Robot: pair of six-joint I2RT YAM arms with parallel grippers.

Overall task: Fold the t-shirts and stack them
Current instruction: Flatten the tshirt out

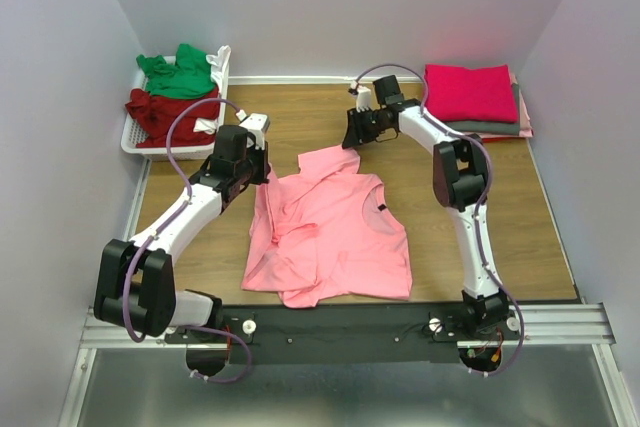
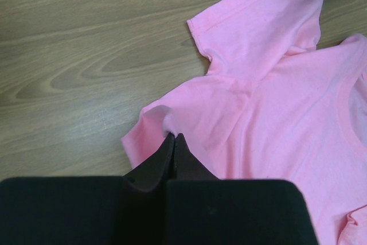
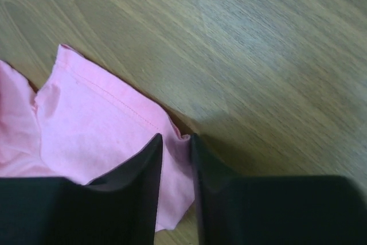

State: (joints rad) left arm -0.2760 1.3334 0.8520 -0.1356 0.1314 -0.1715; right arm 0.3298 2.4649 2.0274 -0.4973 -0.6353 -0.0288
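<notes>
A light pink t-shirt (image 1: 335,232) lies rumpled in the middle of the table, its dark neck label (image 1: 381,209) facing up. My left gripper (image 1: 262,175) is shut on a fold near the shirt's left sleeve (image 2: 174,136). My right gripper (image 1: 352,139) stands at the far sleeve's corner (image 3: 176,137). Its jaws are a narrow gap apart, with the puckered sleeve edge (image 3: 97,124) between them. A green shirt (image 1: 178,75) and a dark red shirt (image 1: 165,112) lie in the basket. A folded magenta shirt (image 1: 470,90) lies on a folded grey one (image 1: 490,128) at the back right.
The white slotted basket (image 1: 133,137) stands at the back left corner. White walls close in the table on three sides. The bare wood tabletop (image 1: 500,217) shows to the right of the pink shirt and in front of the basket.
</notes>
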